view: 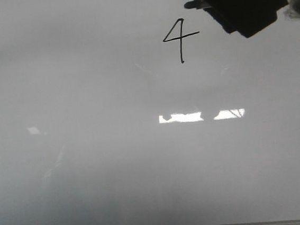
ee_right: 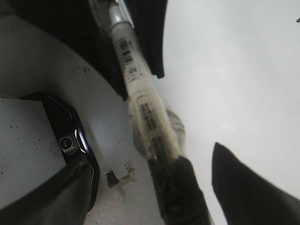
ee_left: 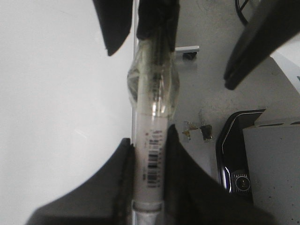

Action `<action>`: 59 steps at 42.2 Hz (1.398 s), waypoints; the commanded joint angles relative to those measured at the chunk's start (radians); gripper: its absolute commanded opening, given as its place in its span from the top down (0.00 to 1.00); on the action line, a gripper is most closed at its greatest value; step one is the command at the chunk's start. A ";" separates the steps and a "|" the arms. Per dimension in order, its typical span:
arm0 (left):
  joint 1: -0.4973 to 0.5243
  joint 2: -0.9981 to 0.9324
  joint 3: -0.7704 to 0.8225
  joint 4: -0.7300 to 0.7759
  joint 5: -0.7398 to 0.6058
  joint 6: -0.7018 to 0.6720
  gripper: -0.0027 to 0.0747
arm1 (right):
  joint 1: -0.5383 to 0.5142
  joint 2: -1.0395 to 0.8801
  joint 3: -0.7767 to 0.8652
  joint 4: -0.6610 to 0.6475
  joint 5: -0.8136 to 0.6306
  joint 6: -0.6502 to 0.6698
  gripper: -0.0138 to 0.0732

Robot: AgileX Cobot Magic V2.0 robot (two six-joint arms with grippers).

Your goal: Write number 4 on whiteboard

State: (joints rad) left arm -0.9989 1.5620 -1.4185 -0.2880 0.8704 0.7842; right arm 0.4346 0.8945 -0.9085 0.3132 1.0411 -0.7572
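Clear taped marker (ee_left: 152, 126) above a black device (ee_left: 234, 154)

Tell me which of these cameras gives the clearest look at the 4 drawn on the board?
The front view: the number 4 sits whole and sharp on the whiteboard. The left wrist view does not show it. The right wrist view shows only a tiny dark speck at the picture's edge, perhaps part of it.

Setting resembles a lab or office workspace. Evidence: a framed whiteboard (view: 92, 176) on a pale table (ee_left: 211, 93), beside a black device (ee_left: 232, 154).
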 commanded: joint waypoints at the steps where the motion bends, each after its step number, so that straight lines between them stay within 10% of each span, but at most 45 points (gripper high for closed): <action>1: -0.001 -0.043 -0.035 0.013 -0.042 -0.021 0.99 | -0.001 -0.023 -0.028 -0.028 -0.048 0.020 0.13; 17: 0.049 -0.123 -0.100 0.800 0.228 -0.684 0.99 | -0.001 -0.127 -0.028 -0.326 -0.055 0.416 0.14; 33: 0.530 -0.254 -0.004 0.622 0.230 -0.807 0.99 | -0.001 -0.127 -0.026 -0.326 -0.058 0.416 0.14; 48: 0.862 -0.405 0.352 0.440 -0.231 -0.879 0.99 | -0.001 -0.127 -0.026 -0.326 -0.087 0.416 0.14; 59: 0.917 -0.373 0.611 0.388 -0.750 -0.888 0.99 | -0.001 -0.127 -0.026 -0.326 -0.115 0.416 0.14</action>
State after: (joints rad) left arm -0.0889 1.1920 -0.8389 0.1154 0.3621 -0.0907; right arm 0.4346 0.7718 -0.9085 0.0000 0.9958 -0.3443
